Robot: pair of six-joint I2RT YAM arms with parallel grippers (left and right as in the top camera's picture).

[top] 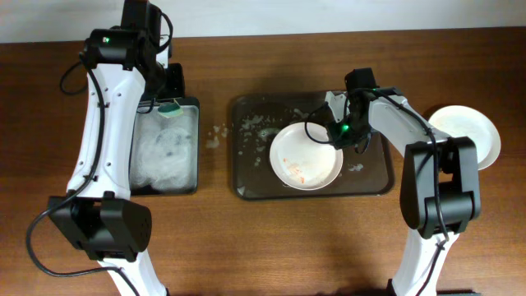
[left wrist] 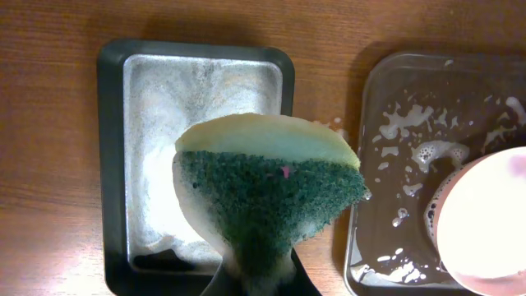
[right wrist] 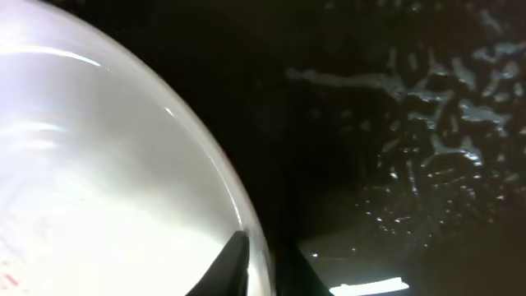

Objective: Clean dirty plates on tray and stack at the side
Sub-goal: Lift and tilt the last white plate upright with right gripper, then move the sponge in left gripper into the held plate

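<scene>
A white plate point(top: 304, 158) with orange-brown smears lies in the dark brown tray point(top: 246, 164), which is streaked with foam. My right gripper point(top: 339, 136) is shut on the plate's right rim; in the right wrist view one finger lies inside the plate point(right wrist: 99, 181) and the other outside, at the grip point(right wrist: 261, 263). A second white plate point(top: 468, 131) lies on the table at the far right. My left gripper point(top: 168, 103) is shut on a green and yellow sponge point(left wrist: 271, 185) held above the black tray point(left wrist: 111, 164). A third plate is not in view.
The smaller black tray point(top: 191, 107) at the left holds white foam. Foam spots point(top: 215, 136) lie on the wooden table between the two trays. The brown tray also shows in the left wrist view point(left wrist: 394, 107) with the plate point(left wrist: 485, 214) at its right.
</scene>
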